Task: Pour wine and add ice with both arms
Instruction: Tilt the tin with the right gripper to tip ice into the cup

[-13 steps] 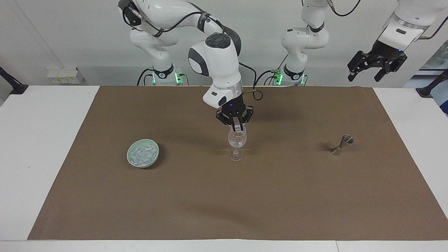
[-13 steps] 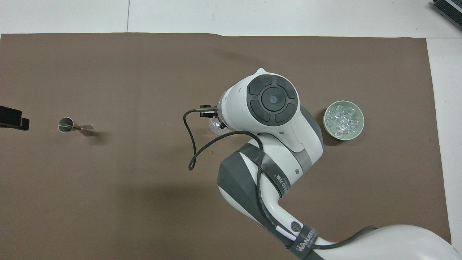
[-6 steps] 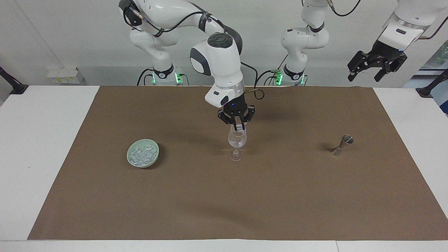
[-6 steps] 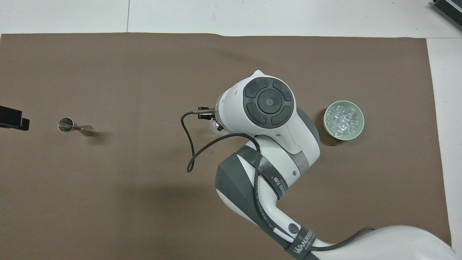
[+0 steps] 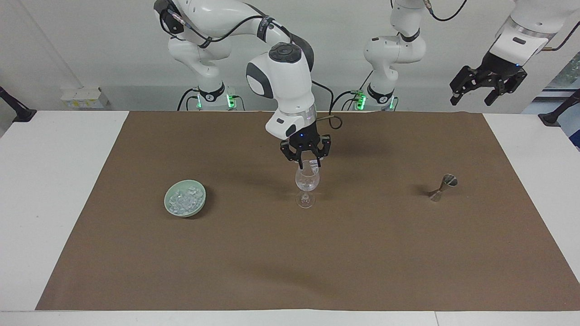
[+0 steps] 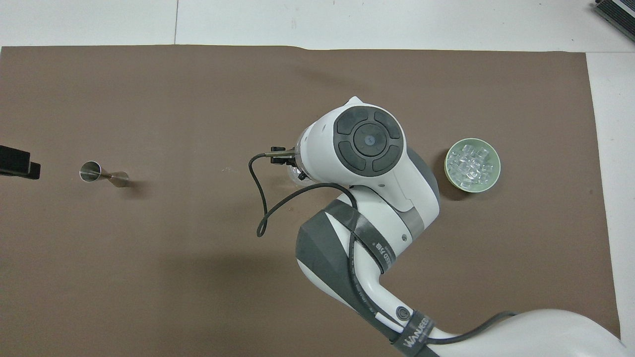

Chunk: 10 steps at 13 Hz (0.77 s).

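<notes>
My right tool (image 5: 306,159) hangs directly over the mouth of the stemmed glass (image 5: 307,186), which stands upright in the middle of the brown mat (image 5: 317,253) on the worktop (image 5: 54,190). The fingers are spread, and one pale chunk shows between their tips, just above the rim; I cannot tell whether it is touching them or already falling. From overhead my own arm hides the tool and most of the glass.

The ice (image 5: 183,199) sits heaped in the pale green bowl (image 5: 169,206), well apart from the glass toward the right arm's end. The glass appears to hold some pieces already.

My left tool (image 5: 487,86) waits, spread, high over the left arm's end of the worktop. The steel jigger (image 5: 443,186) stands on the mat at that end, untouched.

Judgement: the step in hand is releasing ice into the glass. To do it well I should stay centred over the mouth, open fully, then rise straight up so no finger clips the rim and tips the glass.
</notes>
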{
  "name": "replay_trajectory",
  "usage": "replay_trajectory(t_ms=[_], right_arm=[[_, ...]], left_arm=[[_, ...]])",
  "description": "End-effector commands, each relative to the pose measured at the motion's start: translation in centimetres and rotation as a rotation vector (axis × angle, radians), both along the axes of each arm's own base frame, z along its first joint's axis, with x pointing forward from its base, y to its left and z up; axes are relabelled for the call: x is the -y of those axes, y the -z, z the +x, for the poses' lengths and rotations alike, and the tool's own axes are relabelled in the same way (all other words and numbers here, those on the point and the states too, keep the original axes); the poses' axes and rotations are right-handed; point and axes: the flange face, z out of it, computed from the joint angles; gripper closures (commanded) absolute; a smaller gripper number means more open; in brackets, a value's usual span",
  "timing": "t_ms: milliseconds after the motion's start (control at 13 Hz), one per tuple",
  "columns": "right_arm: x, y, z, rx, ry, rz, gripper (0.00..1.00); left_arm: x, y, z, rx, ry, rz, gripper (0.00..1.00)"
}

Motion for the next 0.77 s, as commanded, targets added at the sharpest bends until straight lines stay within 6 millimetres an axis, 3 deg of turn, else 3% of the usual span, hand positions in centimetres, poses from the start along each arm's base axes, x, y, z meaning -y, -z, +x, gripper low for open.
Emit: replay_trajectory(t_ms=[0, 309, 540, 695], right_arm=[[-0.34, 0.25, 0.05, 0.015, 0.024, 0.001, 0.4], [-0.34, 0.26, 0.1, 0.014, 0.025, 0.003, 0.38], [-0.33, 0.36, 0.13, 0.013, 0.025, 0.001, 0.28], [-0.33, 0.36, 0.13, 0.014, 0.025, 0.0, 0.28]], left_arm=[[-0.04, -0.42, -0.45, -0.01, 0.002, -0.007, 0.0], [-0.04, -0.42, -0.45, -0.01, 0.002, -0.007, 0.0], [-0.04, -0.42, -0.45, -0.01, 0.002, -0.007, 0.0], [-0.04, -0.42, -0.45, -0.01, 0.002, -0.007, 0.0]])
